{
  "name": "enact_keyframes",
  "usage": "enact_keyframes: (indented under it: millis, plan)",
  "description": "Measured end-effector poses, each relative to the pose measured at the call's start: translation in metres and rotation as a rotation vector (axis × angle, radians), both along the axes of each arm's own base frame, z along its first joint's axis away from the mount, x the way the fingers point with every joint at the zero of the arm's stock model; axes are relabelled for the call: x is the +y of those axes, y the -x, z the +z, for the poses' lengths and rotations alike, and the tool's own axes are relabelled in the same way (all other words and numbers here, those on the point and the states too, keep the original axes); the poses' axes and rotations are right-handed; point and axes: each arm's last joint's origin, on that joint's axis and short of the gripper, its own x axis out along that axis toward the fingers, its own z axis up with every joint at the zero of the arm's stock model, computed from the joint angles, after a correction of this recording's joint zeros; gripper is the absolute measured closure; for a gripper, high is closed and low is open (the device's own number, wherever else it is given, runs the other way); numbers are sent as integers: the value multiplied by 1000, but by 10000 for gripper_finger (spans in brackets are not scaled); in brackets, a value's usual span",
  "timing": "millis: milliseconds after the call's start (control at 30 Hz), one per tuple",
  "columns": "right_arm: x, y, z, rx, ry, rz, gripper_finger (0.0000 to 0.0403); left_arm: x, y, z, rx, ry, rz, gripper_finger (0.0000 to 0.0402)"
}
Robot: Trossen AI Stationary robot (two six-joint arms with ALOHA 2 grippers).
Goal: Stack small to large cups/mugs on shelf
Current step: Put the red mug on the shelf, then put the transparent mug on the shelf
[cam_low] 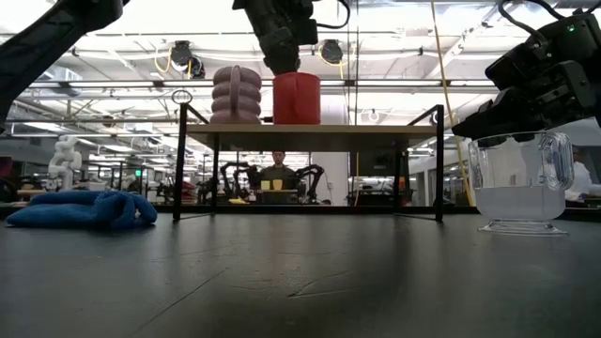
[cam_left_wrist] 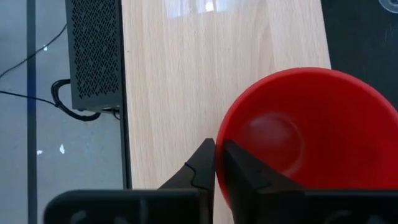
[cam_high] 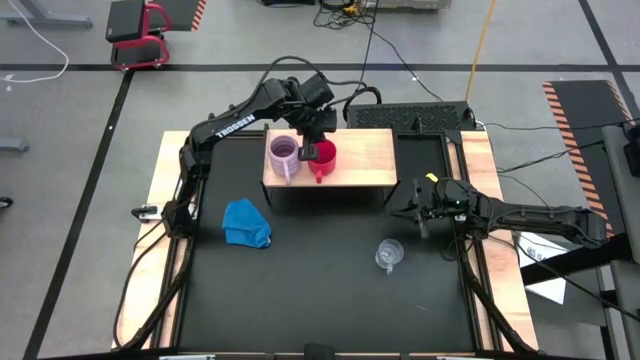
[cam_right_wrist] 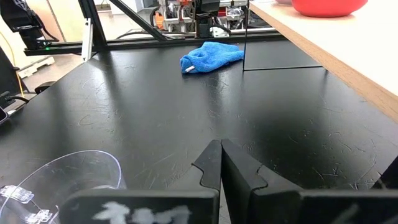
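The red mug [cam_high: 325, 158] stands on the light wooden shelf [cam_high: 365, 150], right beside the pale lilac mug [cam_high: 283, 155], which stands upright on its base; in the low view both the red mug [cam_low: 296, 99] and the lilac mug [cam_low: 236, 94] sit on the board. My left gripper [cam_left_wrist: 217, 144] reaches over the shelf and is shut on the red mug. The clear glass cup [cam_high: 388, 253] stands upright on the black tabletop. My right gripper [cam_right_wrist: 220, 144] is shut and holds nothing, hovering near the shelf's right end, on the far side of the glass cup [cam_right_wrist: 68, 180]. My left gripper pinches the red mug's wall at the rim [cam_left_wrist: 219, 127], on the side facing the shelf's back edge. One finger [cam_left_wrist: 242, 171] is inside the mug and the other [cam_left_wrist: 200, 167] outside. The fingers come from above, pointing down. The mug is upright with its base on the shelf.
A crumpled blue cloth [cam_high: 246, 222] lies on the tabletop to the left, near the shelf's left legs. The shelf's right half [cam_high: 375, 148] is bare wood. A dark perforated box [cam_high: 410, 117] sits behind the shelf. Open black tabletop [cam_high: 320, 290] spreads toward the near edge.
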Motion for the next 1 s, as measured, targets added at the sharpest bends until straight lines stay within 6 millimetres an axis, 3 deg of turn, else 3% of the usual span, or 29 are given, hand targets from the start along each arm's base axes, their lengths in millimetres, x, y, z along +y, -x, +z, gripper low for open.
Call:
enact_keyframes:
  millis: [300,700,1000]
  plan:
    - [0,0,0,0,0,0,403,-2,-1,0,12,-23,-1,326]
    - [0,0,0,1,0,0,403,-5,-4,1,9,-61,-14,319]
    - [0,0,0,1,0,0,403,-17,8,31,-75,-126,-31,318]
